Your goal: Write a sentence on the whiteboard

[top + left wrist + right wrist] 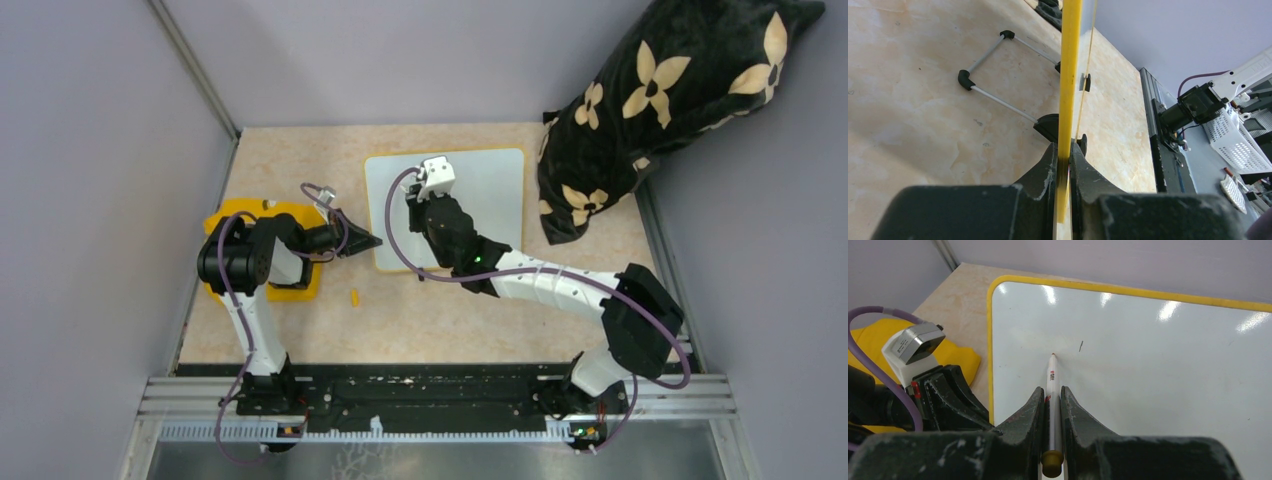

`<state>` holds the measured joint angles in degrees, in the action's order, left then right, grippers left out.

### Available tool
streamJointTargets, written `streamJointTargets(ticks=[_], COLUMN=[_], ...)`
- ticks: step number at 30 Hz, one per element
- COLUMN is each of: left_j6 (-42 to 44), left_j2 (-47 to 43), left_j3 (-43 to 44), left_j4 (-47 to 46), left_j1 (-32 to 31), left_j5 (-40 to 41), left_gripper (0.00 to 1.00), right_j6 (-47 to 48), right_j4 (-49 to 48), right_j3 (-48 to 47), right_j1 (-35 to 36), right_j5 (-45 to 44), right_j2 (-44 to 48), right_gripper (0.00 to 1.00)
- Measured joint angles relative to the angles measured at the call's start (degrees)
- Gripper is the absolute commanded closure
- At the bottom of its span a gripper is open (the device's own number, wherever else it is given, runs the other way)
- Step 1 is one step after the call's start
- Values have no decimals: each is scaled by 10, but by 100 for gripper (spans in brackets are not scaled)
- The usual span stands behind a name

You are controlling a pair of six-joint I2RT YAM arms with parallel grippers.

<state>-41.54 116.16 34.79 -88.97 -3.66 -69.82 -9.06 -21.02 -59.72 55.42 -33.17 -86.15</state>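
While the left end effector [1064, 152] pinched the whiteboard's [1158, 375] yellow rim squarely in its jaws, the right end effector [1051, 395] clamped a pen [1052, 372], tip touching the board just ahead of it.

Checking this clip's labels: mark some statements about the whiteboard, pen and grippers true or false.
The right gripper holds a pen. True.
The left gripper clamps the whiteboard's yellow rim. True.
The pen's tip is raised well clear of the whiteboard. False: the tip is down at its surface.
The whiteboard is full of writing. False: it is almost blank.
The yellow cloth lies on the whiteboard. False: the yellow cloth lies beside it.
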Motion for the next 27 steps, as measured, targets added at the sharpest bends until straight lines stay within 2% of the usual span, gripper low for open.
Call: streamJointTargets(ticks=[27], left_j6=[-4], left_j2=[2], left_j3=[0], left_j4=[0], left_j1=[-1], left_j5=[2], left_gripper=[100], right_j6=[-10], right_j4=[23], right_j3=[-1], right_j1=[-1], right_j5=[40], right_j2=[-3], right_gripper=[100])
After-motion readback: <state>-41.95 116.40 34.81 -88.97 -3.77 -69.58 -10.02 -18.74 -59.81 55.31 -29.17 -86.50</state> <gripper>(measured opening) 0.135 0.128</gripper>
